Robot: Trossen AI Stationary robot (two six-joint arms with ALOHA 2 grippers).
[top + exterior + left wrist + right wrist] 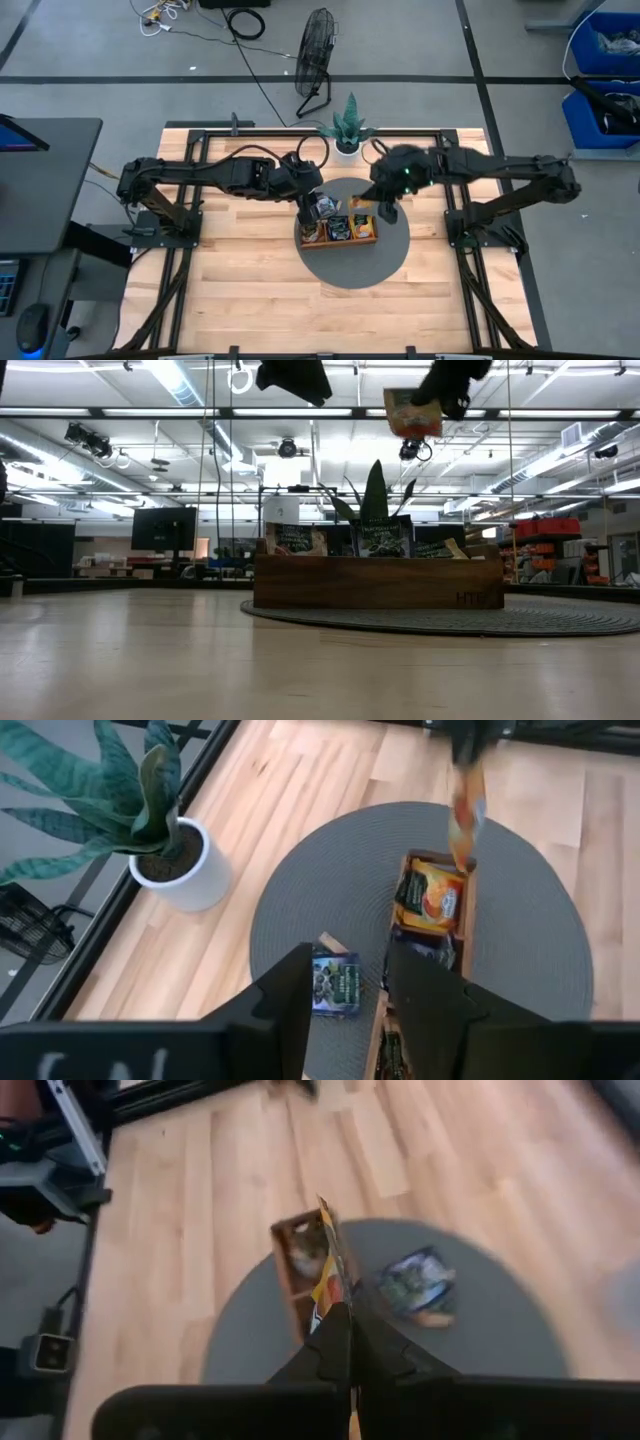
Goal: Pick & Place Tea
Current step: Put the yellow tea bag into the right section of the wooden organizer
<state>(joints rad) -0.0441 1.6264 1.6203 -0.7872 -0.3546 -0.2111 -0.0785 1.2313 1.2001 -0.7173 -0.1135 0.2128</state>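
Note:
An orange-yellow tea sachet (412, 415) hangs from my right gripper (440, 398), high above the brown wooden tray (378, 582) on the round grey mat (350, 265). Several sachets stand in the tray, among them an orange one (430, 898) and dark ones (384, 540). A dark blue sachet (335, 983) lies flat on the mat beside the tray. My left gripper (350, 992) hovers open above it, apart from it, and shows in the high view (305, 207) over the tray's left end. My right gripper pinches the orange-yellow sachet by its upper edge (333, 1295) between the two shut fingers, coming from above at a slant, pointing about halfway between straight down and level. The sachet hangs edge-on below the fingers (465, 815), lifted clear above the tray's right end.
A potted plant in a white pot (348, 130) stands at the table's far edge behind the mat. The tray's walls (470, 910) rise around the standing sachets. Bare wood table (240, 280) lies left, right and near of the mat.

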